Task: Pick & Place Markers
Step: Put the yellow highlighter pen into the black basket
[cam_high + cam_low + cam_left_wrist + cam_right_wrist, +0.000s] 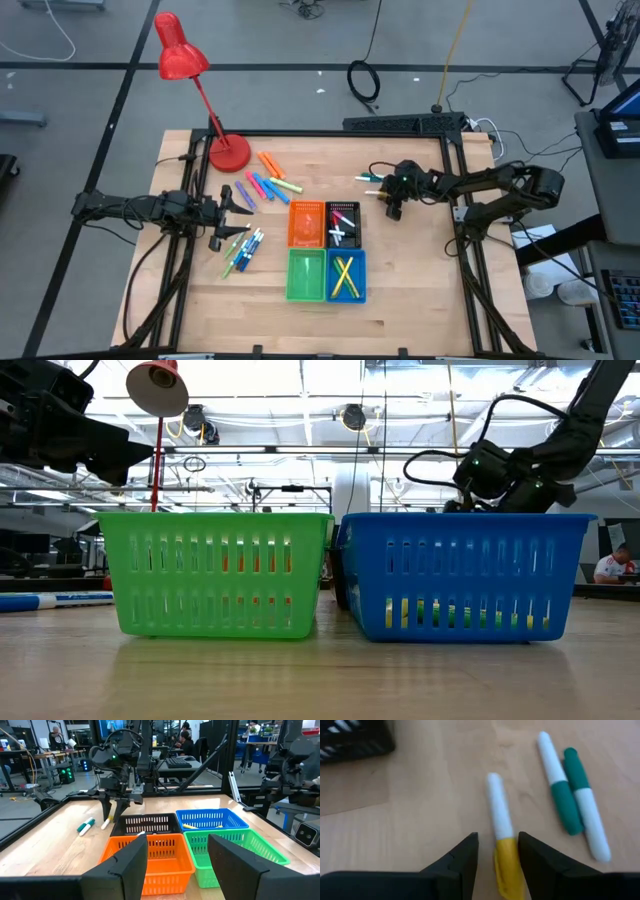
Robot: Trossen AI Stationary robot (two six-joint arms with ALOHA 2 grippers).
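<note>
The right hand (497, 851), narrowly open, straddles a yellow-capped marker (501, 838) lying on the desk (430, 795) beside two green markers (572, 795). The left hand (177, 857) hovers wide open near the bins (150, 852).

no readable text, labels or numbers anywhere, distant monitor (107, 726) perhaps lit, too small to read

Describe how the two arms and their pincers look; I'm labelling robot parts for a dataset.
Both arms are dark, jointed and slim, with black cables looping along them. The left pincer has two broad, flat black fingers. The right pincer has matching dark fingers, and a small green light glows on its wrist.
</note>
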